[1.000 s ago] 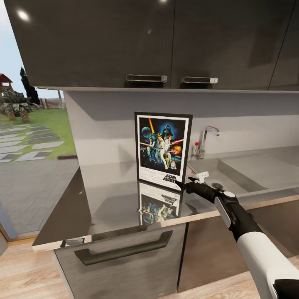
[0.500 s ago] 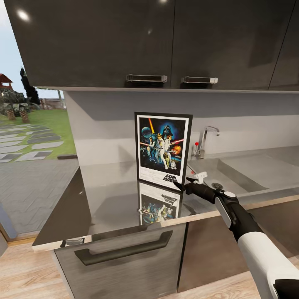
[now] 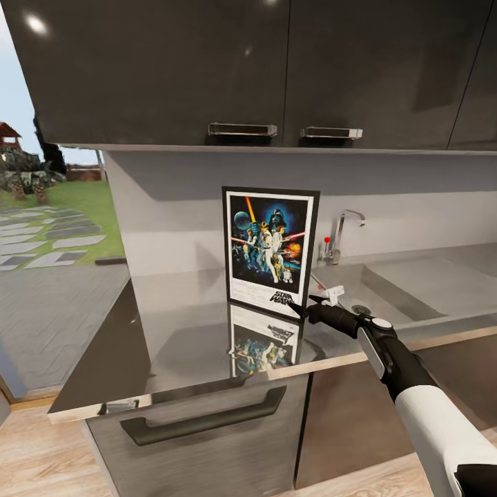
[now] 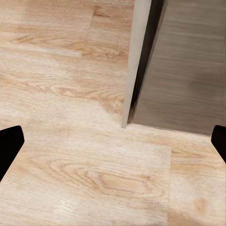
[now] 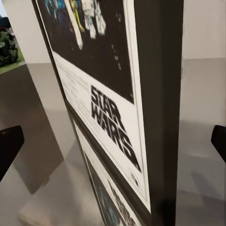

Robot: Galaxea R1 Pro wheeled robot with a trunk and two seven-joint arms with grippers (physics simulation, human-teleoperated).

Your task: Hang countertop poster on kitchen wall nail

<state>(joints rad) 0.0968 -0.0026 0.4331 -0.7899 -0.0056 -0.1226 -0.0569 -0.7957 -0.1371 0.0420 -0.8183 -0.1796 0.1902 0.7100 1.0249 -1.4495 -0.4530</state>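
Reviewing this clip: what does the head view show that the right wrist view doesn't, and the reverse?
Head view alone: the faucet, the sink, upper cabinets and the right gripper by the poster's lower right corner. Right wrist view alone: the frame's dark side edge close up, with fingertips spread at the borders. Both share the poster's logo and its reflection in the kitchen countertop.

Dark glossy upper cabinets [image 3: 207, 62] hang at 12 o'clock, a sink [image 3: 414, 286] with a tap [image 3: 343, 231] at 3 o'clock, and a pale wood floor [image 4: 70, 141] lies below.
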